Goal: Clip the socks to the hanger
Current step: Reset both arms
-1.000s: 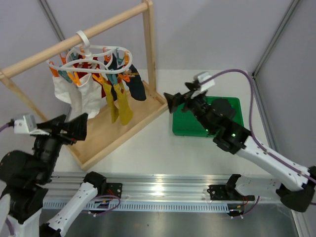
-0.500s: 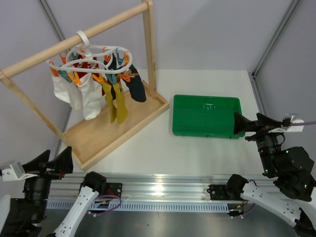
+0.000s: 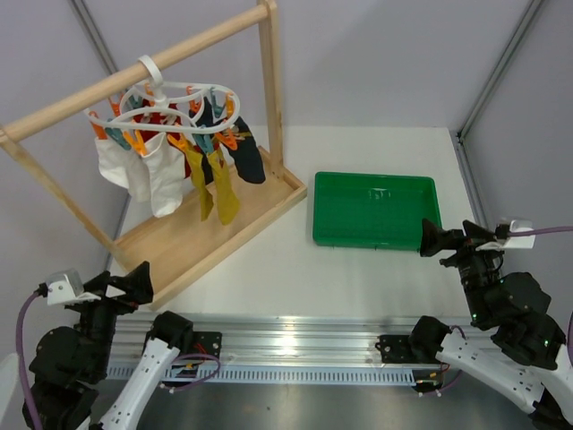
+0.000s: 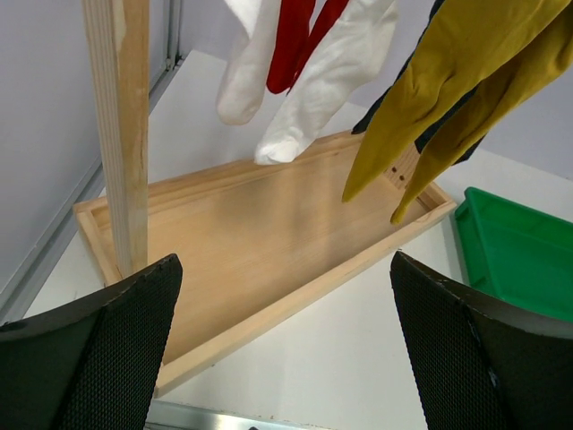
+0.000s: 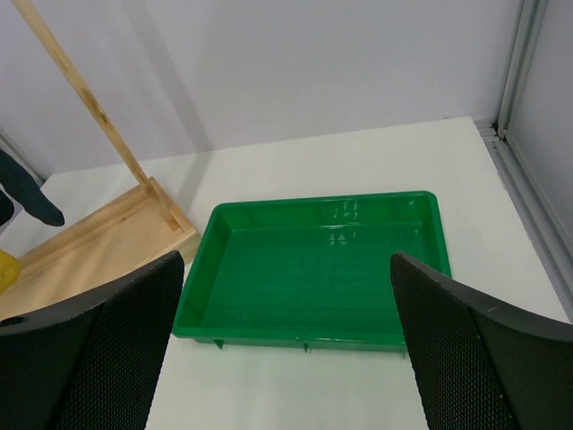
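Observation:
The white hanger hangs by its hook from the wooden rail. Two white socks and two mustard-yellow socks hang from its orange and teal pegs. The white socks and the mustard socks also show in the left wrist view. My left gripper is open and empty at the near left, well below and in front of the socks; its jaws stand wide apart. My right gripper is open and empty near the green tray's near right corner; its jaws stand wide apart.
The wooden rack with its tray base stands at the back left. Red socks and dark navy socks hang among the others. The green tray holds nothing and also shows in the right wrist view.
Both arms have pulled back to the near edge: the left from beside the rack's base, the right from over the tray's left end. The socks hang as before.

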You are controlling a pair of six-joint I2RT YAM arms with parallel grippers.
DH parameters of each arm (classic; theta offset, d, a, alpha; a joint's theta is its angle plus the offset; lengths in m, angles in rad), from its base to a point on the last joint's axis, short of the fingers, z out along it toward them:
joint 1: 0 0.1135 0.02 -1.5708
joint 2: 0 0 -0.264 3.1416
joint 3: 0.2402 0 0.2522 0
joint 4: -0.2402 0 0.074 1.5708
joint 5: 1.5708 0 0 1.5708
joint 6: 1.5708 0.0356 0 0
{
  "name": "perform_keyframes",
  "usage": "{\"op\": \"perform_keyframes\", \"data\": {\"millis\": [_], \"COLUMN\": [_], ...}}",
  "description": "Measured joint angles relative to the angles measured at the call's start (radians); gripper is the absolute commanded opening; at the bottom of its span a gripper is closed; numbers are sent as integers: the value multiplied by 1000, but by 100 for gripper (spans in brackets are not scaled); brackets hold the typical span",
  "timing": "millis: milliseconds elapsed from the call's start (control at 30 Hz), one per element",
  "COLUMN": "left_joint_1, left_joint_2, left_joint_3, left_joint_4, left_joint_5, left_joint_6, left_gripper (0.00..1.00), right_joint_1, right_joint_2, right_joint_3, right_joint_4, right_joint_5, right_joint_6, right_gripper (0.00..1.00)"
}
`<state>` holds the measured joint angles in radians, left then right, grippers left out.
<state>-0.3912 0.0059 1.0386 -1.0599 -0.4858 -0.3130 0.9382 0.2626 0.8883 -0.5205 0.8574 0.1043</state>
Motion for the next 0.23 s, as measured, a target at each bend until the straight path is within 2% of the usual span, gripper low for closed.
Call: {"op": "perform_keyframes", "data": {"millis": [233], "left_joint_1": [0], "left_joint_2": [0], "left_joint_3": [-31], "left_joint_4": [11], "left_joint_5": [-13], "left_joint_6": [-1], "left_gripper": [99], "right_joint_1": [0], "right_joint_2": [54], "right_joint_3": [0], "right_joint_4": [8], "right_joint_5": [-4], "right_joint_6": [-3], "right_gripper": [100]}}
